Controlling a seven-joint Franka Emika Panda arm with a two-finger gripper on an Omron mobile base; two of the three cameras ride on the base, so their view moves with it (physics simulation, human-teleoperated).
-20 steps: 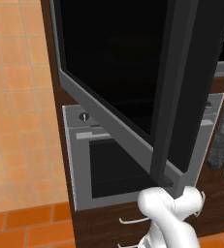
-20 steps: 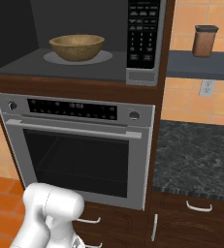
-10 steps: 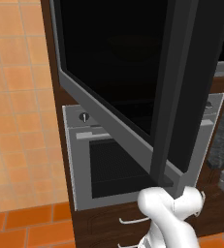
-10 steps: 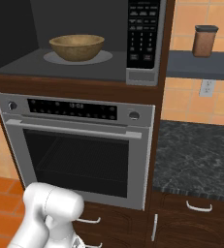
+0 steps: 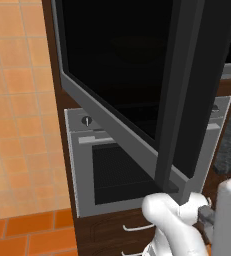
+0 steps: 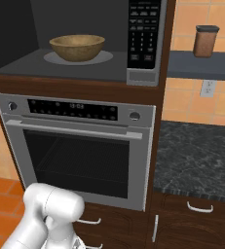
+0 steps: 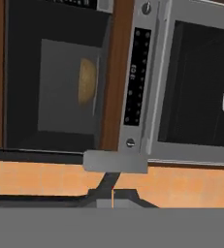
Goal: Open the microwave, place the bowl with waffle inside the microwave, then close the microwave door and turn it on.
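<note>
Arm low before oven [image 6: 80, 155], gripper [image 7: 112, 191] closed – empty, microwave door [image 5: 137, 85] open, bowl [image 6: 77, 47] inside

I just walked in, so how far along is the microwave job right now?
Done: the microwave door stands swung open and the bowl sits inside the microwave. In hand: nothing; the gripper is shut and empty. Left: closing the door, then switching it on at the keypad.

White arm [image 5: 174, 225] folded low, elbow joint rounded at the foot of both base views [image 6: 50, 214]. Gripper [image 7: 112, 193] shut, dark fingertips pressed together, hand rolled sideways, nothing held.
</note>
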